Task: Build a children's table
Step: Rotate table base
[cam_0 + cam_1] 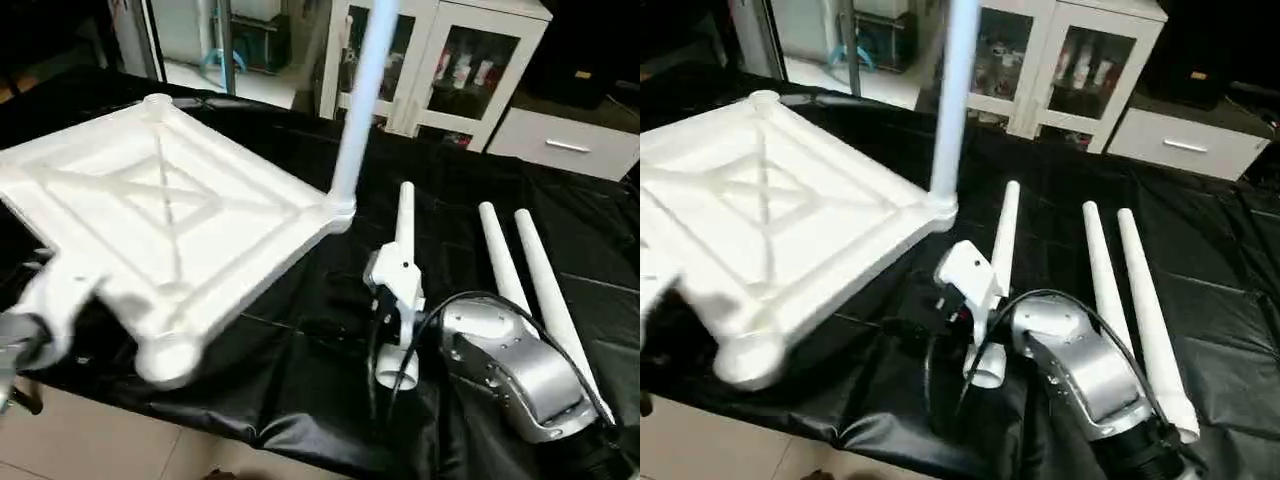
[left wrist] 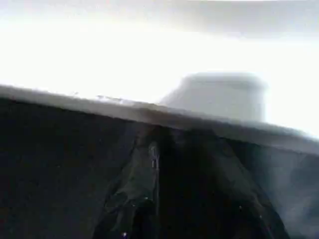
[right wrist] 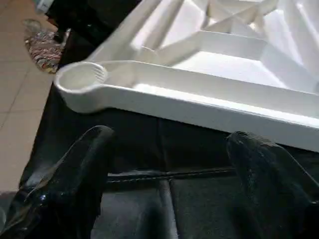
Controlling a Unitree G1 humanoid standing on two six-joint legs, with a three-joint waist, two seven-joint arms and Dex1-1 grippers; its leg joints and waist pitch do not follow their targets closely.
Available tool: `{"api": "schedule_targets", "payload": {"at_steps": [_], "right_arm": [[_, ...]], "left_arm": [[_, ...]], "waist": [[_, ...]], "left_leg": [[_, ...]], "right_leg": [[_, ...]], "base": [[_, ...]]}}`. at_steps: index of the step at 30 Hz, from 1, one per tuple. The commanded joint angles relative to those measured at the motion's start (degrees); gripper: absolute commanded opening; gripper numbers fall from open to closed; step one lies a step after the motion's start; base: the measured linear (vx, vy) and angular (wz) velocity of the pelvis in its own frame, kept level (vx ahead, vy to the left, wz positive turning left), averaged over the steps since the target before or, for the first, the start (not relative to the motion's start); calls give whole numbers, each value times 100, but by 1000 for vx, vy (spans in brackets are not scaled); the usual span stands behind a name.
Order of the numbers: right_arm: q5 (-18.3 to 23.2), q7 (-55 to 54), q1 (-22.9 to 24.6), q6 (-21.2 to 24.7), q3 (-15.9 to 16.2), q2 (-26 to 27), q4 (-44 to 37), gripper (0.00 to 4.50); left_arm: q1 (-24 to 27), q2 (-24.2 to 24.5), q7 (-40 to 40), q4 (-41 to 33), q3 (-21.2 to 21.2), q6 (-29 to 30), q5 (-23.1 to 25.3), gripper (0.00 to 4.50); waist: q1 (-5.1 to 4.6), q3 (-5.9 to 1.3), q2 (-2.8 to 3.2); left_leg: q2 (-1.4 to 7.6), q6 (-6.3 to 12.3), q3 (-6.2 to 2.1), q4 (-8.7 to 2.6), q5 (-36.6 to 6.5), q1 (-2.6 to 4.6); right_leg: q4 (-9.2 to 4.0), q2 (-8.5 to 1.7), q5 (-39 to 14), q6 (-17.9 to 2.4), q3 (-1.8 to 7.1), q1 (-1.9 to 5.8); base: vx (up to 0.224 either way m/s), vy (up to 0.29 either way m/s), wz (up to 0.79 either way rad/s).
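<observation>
Tabletop (image 1: 170, 220) lies underside up on the left of the black work table (image 1: 300, 320), tilted, its near corner socket (image 1: 165, 358) over the cloth just inside the near edge. One leg (image 1: 362, 100) is already standing in the far right socket. Three loose legs lie to the right: one (image 1: 402, 250) just beside the tabletop, two (image 1: 530, 280) further right, side by side.

Handling, my read: hollow moulded plastic, light, stiff thanks to the ribs, smooth and probably slippery. Best hold on the top is the thin rim, not the ribs. The legs are tapered tubes that roll, so pinch mid-length across the tube.

Right gripper (image 3: 169, 174): fingers spread wide, nothing between them, hovering over the cloth just short of the tabletop's near rim, open socket in front of it. Left gripper (image 2: 149, 199): close under the tabletop's rim near a socket; I cannot tell whether it's pinching the rim.

Room: the closeness to the near edge is the risk, since a push could slide the top off. The standing leg blocks sweeps across the far right corner. Open cloth lies between the tabletop and the nearest loose leg.
</observation>
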Motion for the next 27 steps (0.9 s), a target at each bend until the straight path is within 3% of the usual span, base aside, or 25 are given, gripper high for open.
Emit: {"api": "schedule_targets", "payload": {"at_steps": [1, 13, 16, 21, 24, 26, 27], "right_arm": [[-23, 25, 40, 46, -3, -84, -100, 389], [-453, -905, -175, -134, -389, 154, 466, 389], [-534, -1145, -263, -165, -545, 182, 634, 389], [-603, -1344, -282, -113, -629, 189, 673, 389], [-713, -1780, -291, 194, -813, 249, 594, 389], [-713, -1780, -291, 194, -813, 249, 594, 389], [-794, -2210, -281, 655, -1045, 349, 412, 389]], "left_arm": [[-101, -50, -82, -219, -139, 120, -102, 123], [-542, -567, -71, -736, -947, 260, -283, 123], [-791, -949, -6, -859, -1453, 305, -323, 123], [-945, -1217, 90, -838, -1755, 232, -270, 123], [-1107, -1615, 283, -877, -1970, 202, -277, 123], [-1107, -1615, 283, -877, -1970, 202, -277, 123], [-1121, -1695, 323, -1025, -2037, 269, -300, 123]], "waist": [[-16, -292, 185], [-19, -306, 170], [-17, -319, 168], [-31, -335, 151], [-49, -336, 141], [-29, -345, 139], [-47, -333, 123]], "left_leg": [[3, -114, 14, -480, -1709, 37], [-19, -194, 27, -456, -1616, 39], [-20, -194, 43, -437, -1516, 62], [-40, -163, 39, -422, -1239, -16], [-40, -159, 45, -408, -1188, -11], [-43, -160, 64, -386, -1136, 24], [-48, -170, 57, -401, -1093, -4]], "right_leg": [[-395, -207, -1446, -867, 222, 221], [-396, -193, -1431, -843, 222, 234], [-401, -185, -1334, -843, 225, 220], [-365, -184, -1151, -825, 239, 291], [-369, -174, -1174, -808, 250, 291], [-366, -162, -1053, -851, 257, 266], [-355, -146, -1032, -836, 259, 291]], "base": [[0, 0, 0], [0, 0, 0], [0, 0, 0], [0, 0, 0], [0, 0, 0], [0, 0, 0], [0, 0, 0]]}}
